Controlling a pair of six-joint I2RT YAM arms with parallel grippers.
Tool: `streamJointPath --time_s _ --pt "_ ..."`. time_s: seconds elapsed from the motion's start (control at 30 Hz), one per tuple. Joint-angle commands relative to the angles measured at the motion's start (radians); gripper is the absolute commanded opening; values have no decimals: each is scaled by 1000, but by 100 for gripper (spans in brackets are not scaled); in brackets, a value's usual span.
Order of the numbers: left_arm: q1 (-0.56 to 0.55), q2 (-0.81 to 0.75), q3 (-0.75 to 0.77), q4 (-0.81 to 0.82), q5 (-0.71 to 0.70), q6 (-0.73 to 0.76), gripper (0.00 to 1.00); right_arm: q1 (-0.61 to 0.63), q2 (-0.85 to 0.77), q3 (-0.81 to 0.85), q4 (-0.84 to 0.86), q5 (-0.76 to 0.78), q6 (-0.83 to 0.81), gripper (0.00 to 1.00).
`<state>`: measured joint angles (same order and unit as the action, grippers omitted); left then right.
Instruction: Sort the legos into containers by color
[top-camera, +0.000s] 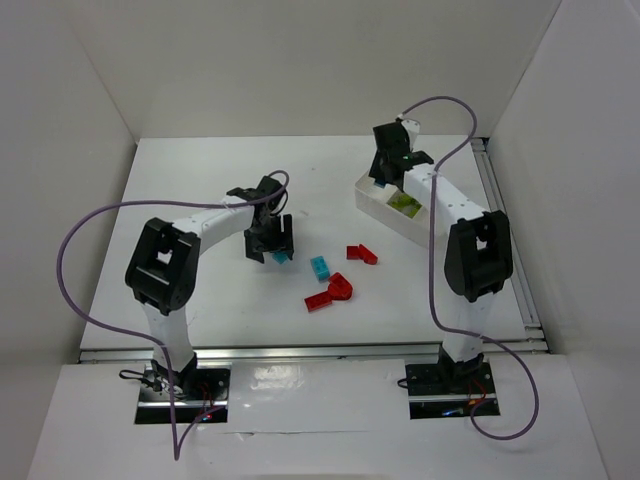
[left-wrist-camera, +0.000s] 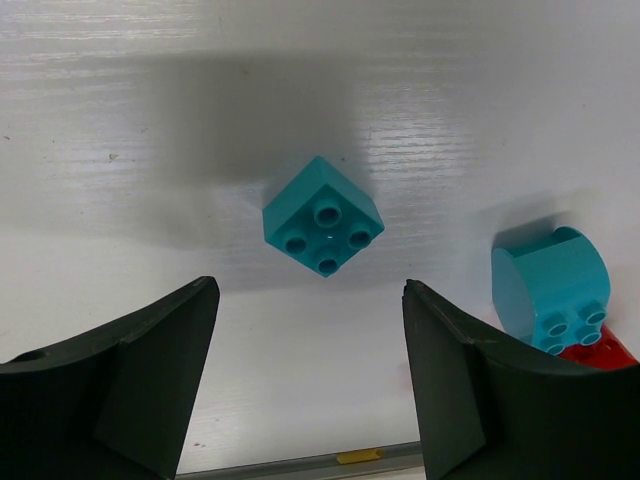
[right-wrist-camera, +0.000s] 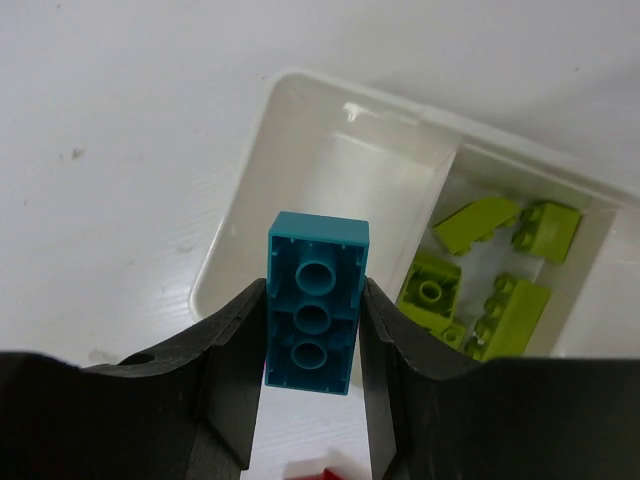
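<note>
Greens (right-wrist-camera: 432, 290) are in the tray (right-wrist-camera: 330, 150); reds (top-camera: 330, 292) lie loose. Right gripper (right-wrist-camera: 316, 330) clamps a cyan brick (right-wrist-camera: 318, 270); left gripper (left-wrist-camera: 308, 292) gapes over a second brick (left-wrist-camera: 322, 216).

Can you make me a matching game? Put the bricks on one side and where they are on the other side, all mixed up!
Bricks:
1. long cyan brick
2. square cyan brick
3. green bricks
4. red bricks

Places:
A. on the table, below the open left gripper
B. inside the tray
C. pinched in the right gripper
D. on the table, away from both grippers

Pairs: 1-C, 2-A, 3-B, 4-D
</note>
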<state>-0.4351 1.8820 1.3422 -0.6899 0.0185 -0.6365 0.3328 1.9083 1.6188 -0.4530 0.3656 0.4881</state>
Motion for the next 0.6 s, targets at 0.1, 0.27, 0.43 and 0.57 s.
streamJointPath --time_s 0.1,0.27,0.43,0.57 --pt "-5 48 54 -11 -25 -26 83 -47 84 88 46 33 -9 25" --pt "-5 84 75 -2 -35 -16 76 -71 181 195 19 -11 -19 61" --pt "-5 94 97 -2 -35 -5 62 -71 176 190 48 -88 -28 79" --pt "-5 103 117 -2 -35 4 49 -61 187 181 57 -152 -28 79"
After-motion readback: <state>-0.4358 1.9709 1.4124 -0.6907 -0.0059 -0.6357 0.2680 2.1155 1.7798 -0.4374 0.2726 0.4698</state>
